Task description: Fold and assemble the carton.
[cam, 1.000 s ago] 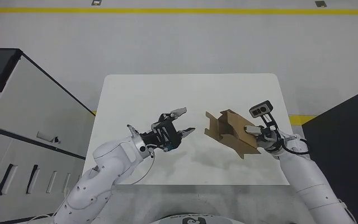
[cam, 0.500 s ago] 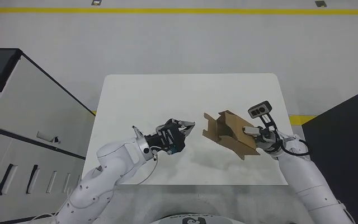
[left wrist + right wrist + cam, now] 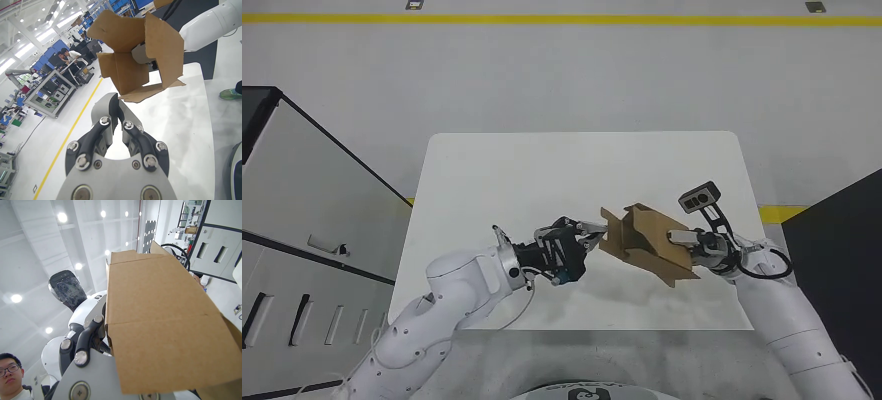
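A brown carton (image 3: pixel 647 240), partly unfolded with its end flaps spread, hangs just above the white table (image 3: pixel 542 170) right of centre. My right gripper (image 3: pixel 689 245) is shut on the carton's right-hand wall; in the right wrist view the carton (image 3: pixel 160 323) covers most of that gripper (image 3: pixel 106 323), leaving one finger showing. My left gripper (image 3: pixel 587 237) is at the carton's left end with its fingers shut. In the left wrist view its tips (image 3: pixel 115 102) are right at the lower corner of the open carton (image 3: pixel 132 75), beside a bottom flap, holding nothing.
A grey cabinet (image 3: pixel 302 200) stands off the table's left side and a dark unit (image 3: pixel 842 230) off its right. The far half and the left part of the table are bare.
My left gripper has moved right across the table up to the carton's open end, and its fingers have gone from open to shut. The right gripper shifted the carton slightly left.
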